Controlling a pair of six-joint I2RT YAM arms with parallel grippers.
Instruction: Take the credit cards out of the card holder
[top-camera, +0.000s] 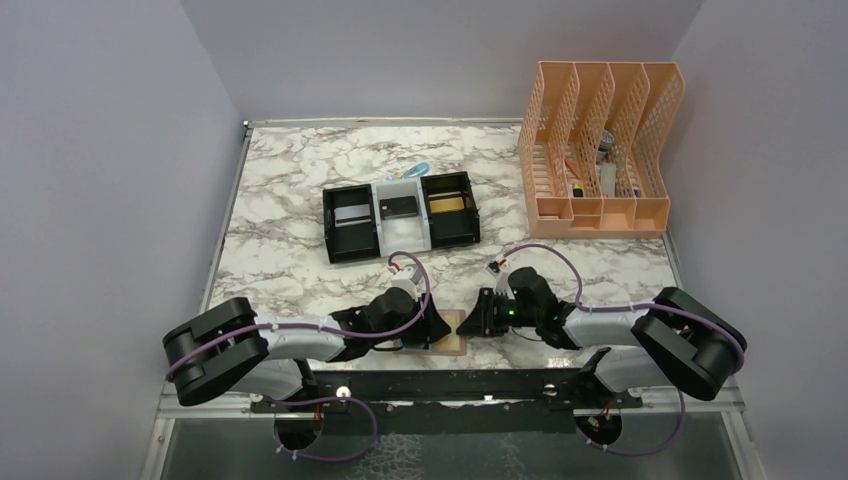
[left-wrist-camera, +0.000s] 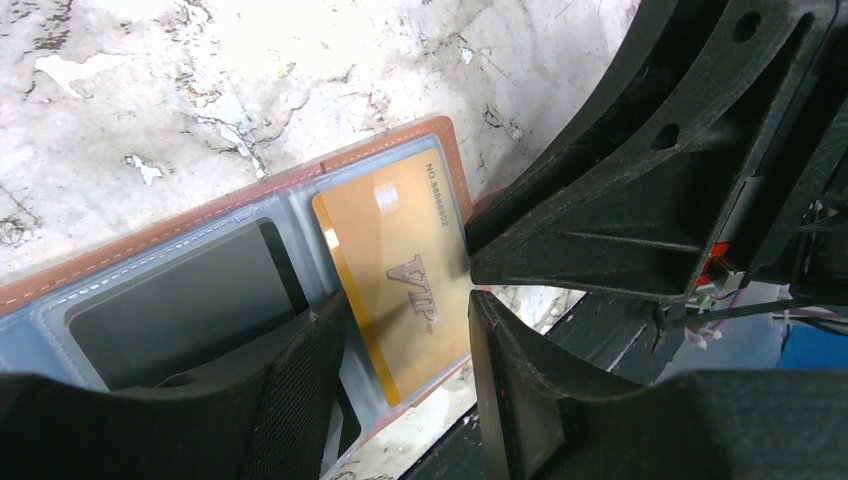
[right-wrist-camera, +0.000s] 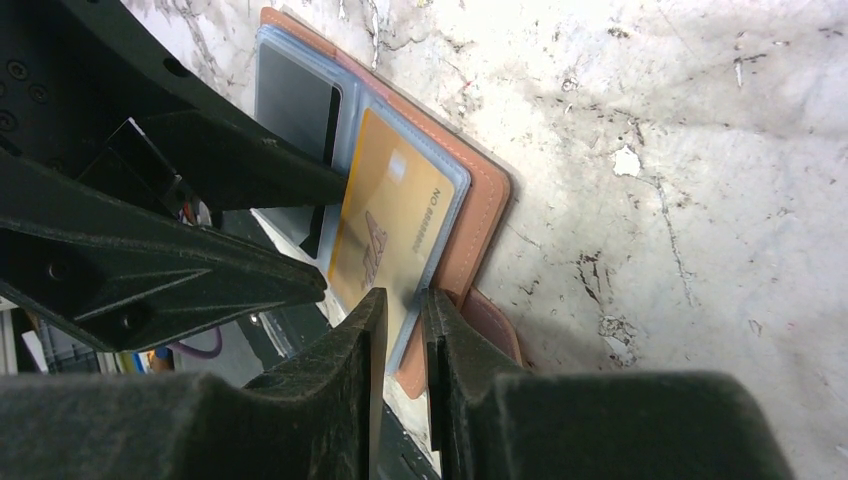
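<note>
The tan card holder (top-camera: 450, 346) lies open at the table's front edge between both grippers. In the left wrist view its leather rim (left-wrist-camera: 200, 215) frames pale pockets holding a gold card (left-wrist-camera: 400, 240) and a dark grey card (left-wrist-camera: 180, 310). My left gripper (left-wrist-camera: 408, 300) is open and straddles the gold card's pocket. My right gripper (right-wrist-camera: 402, 295) is nearly closed on the right edge of the card holder (right-wrist-camera: 480, 200), beside the gold card (right-wrist-camera: 395, 205) and the snap tab (right-wrist-camera: 495, 320). In the top view the left gripper (top-camera: 437, 330) and the right gripper (top-camera: 468, 320) almost touch.
A black-and-white three-compartment tray (top-camera: 330, 225) stands mid-table with a silvery, a dark and a gold card in it. An orange file rack (top-camera: 600, 150) holding small items stands at the back right. A small blue object (top-camera: 418, 170) lies behind the tray. The table's front rail (top-camera: 450, 385) runs just below the wallet.
</note>
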